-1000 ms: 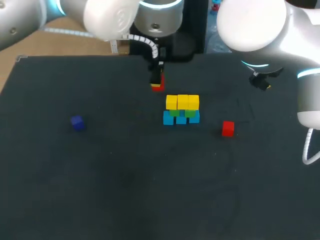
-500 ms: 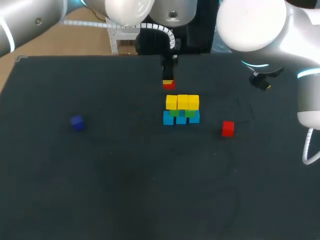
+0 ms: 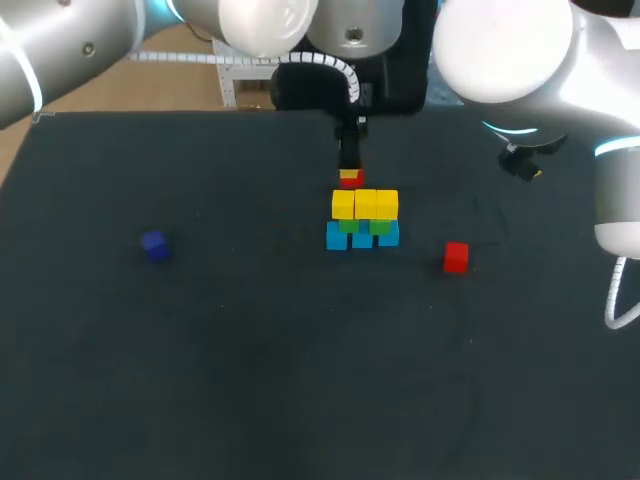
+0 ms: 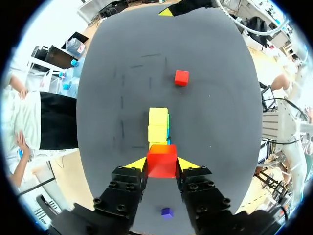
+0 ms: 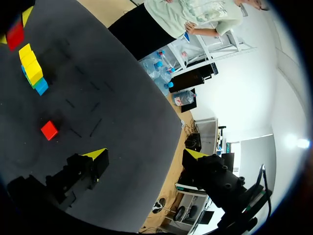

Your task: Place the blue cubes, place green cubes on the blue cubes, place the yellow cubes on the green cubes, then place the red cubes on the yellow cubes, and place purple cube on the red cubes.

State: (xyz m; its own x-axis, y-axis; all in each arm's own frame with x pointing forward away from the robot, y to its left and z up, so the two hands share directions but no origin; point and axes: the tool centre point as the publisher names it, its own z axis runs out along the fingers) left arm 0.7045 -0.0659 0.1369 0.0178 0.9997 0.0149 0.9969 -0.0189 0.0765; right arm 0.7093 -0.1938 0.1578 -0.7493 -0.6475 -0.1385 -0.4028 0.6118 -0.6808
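left hand (image 4: 162,164) grips red cube (image 4: 162,157)

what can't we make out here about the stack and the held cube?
- Left wrist view: the red cube in the left hand covers the near end of the yellow row, so contact is unreadable.
- Head view: nothing shows the cube's height over the row.
- Both views: the green cubes are mostly hidden under the yellow row.

We note red cube (image 4: 162,160) aloft behind yellow-green-blue stack (image 3: 364,204); second red cube (image 3: 456,257) right of it; purple cube (image 3: 153,245), perhaps blue, far left.
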